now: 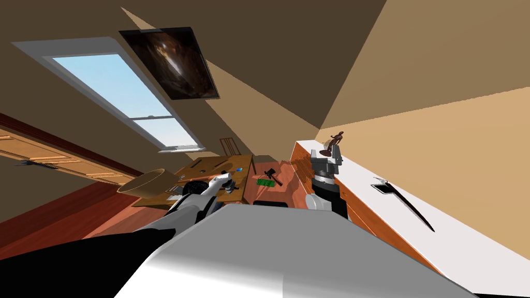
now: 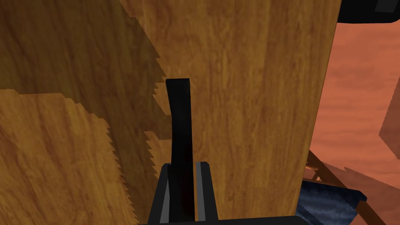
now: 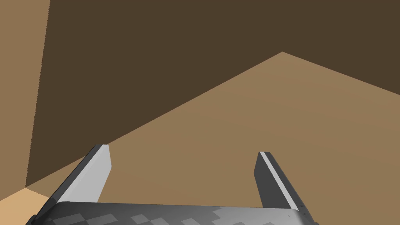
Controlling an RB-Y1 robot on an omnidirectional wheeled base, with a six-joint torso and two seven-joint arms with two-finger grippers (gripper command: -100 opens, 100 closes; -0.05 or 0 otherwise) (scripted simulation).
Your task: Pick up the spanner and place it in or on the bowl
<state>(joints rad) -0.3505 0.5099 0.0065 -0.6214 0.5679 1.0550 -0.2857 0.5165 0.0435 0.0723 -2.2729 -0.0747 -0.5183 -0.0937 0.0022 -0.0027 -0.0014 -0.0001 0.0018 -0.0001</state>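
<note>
Pinching the black spanner (image 2: 180, 125) between pressed fingers, the left gripper (image 2: 183, 167) holds it over the wooden table (image 2: 254, 97), close to the table's edge, with open red floor (image 2: 351, 97) beyond. A tan bowl (image 1: 147, 182) stands near. The right gripper (image 3: 183, 150) is spread.

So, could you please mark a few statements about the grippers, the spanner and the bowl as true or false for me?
1. The left gripper is shut on the dark spanner. True.
2. The spanner lies in the bowl. False: it sticks out from between the left gripper's fingers, over the wooden table.
3. The right gripper is open and holds nothing. True.
4. The right gripper grips the figurine. False: the figurine stands on the white counter, and the right gripper's fingers are apart with nothing between them.
</note>
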